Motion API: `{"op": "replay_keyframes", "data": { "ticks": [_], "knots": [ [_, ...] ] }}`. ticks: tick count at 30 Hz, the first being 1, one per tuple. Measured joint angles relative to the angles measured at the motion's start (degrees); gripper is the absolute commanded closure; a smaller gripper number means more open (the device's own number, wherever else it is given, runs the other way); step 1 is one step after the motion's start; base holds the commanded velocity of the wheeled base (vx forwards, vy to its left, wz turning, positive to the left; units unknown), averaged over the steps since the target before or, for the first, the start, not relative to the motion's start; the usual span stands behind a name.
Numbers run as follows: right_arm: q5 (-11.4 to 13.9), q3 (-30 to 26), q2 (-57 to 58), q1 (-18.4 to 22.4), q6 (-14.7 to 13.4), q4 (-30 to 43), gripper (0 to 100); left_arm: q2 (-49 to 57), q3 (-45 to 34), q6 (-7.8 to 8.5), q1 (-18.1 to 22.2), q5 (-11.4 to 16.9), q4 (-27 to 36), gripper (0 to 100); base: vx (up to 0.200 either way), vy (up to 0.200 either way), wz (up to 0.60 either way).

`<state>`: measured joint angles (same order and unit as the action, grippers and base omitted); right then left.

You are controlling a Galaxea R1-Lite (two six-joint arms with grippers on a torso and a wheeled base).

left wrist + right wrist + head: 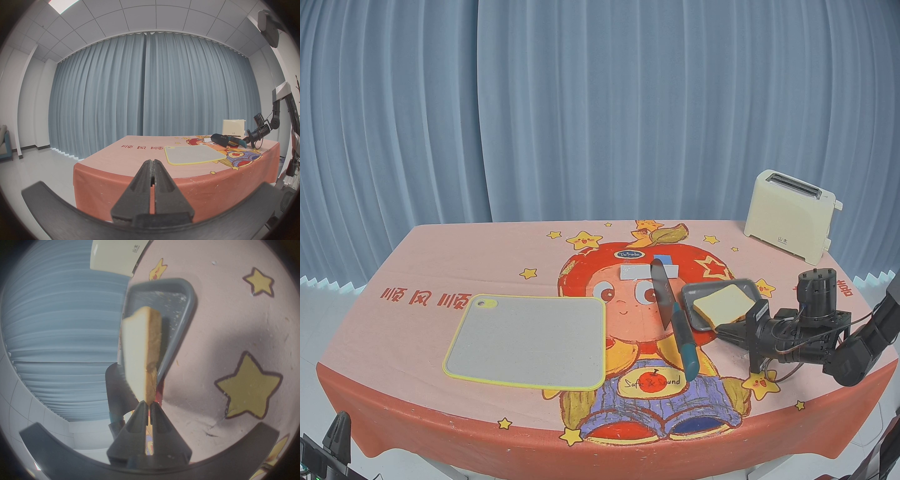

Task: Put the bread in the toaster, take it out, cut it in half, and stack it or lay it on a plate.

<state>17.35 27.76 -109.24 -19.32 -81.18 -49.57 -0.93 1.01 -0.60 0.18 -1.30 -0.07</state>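
While our right end effector (148,404) pinches the bread (724,304) by one edge just above the grey tray (700,289) on the bench (425,269), our left end effector (152,162) sits closed and empty.

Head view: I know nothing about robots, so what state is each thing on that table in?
bread, pinched at one edge by the right gripper, over the plate.
plate, lying beneath the bread.
toaster, upright, no bread sticking out.
knife, lying flat, untouched.
cutting board, flat, bare.
left gripper, shut, holding nothing.
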Motion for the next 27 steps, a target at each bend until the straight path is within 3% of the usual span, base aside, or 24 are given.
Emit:
{"op": "replay_keyframes", "data": {
  "ticks": [11, 15, 18, 24, 27],
  "knots": [
    [-0.27, 0.29, 3.36, -0.07, 0.55, 0.38, 100, 0.00, 0.00, 0.00, 0.02, 0.00, 0.00, 100, 0.000, 0.000, 0.00],
    [-0.57, 0.00, 4.58, -0.10, 2.05, 0.44, 100, 0.00, 0.00, 0.02, 0.02, 0.00, 0.00, 100, 0.000, 0.000, 0.00],
    [-1.61, -0.34, 5.28, -0.11, 5.25, 0.44, 100, 0.00, 0.00, 0.00, 0.02, 0.00, 0.00, 100, 0.000, 0.000, 0.00],
    [-6.19, -1.05, 6.53, -1.26, 11.50, 0.22, 100, 0.00, 0.00, 0.00, 0.02, 0.00, 0.00, 100, 0.000, 0.000, 0.00],
    [-6.92, -1.57, 7.03, -2.41, 13.43, -0.27, 100, 0.00, 0.00, 0.02, 0.00, 0.00, 0.00, 100, 0.000, 0.000, 0.00]
  ]
}}
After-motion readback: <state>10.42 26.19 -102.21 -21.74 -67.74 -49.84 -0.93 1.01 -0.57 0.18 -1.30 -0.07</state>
